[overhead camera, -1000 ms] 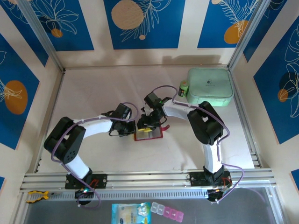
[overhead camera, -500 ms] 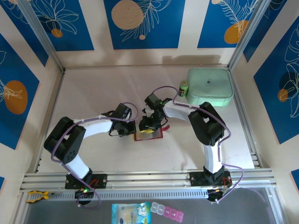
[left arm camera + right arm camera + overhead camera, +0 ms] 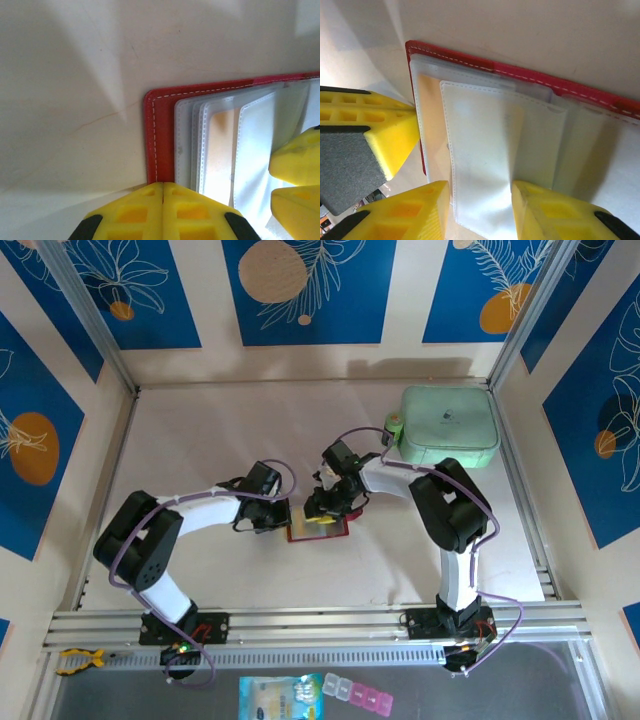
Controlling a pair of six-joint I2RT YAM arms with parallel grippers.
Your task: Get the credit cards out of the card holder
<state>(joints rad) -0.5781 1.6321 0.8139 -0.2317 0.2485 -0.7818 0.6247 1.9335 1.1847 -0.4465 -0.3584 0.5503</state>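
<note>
Top external view: two claws meet at the red card holder

Near the front edge, both arms are bolted down. The left arm bends at its elbow and lies low, pointing right. The right arm stands up tall, folds over, and reaches left and down. They meet in the middle of the pale desk, at the small red leather-like folding card holder, which lies open and flat.

The left claw has its yellow fingers pressed together, most likely with the holder's thin edge between them. Its tip rests at the edge of the card holder by one corner. I think it is there to pin the holder so it cannot slide.

The right claw has its fingers apart, one on each side of a cloudy clear plastic pocket. I cannot tell if they squeeze it. A thin tan-gold credit card sits inside a pocket, so the job looks not yet done.

Far back, well apart, rests a big mint green case.
</note>
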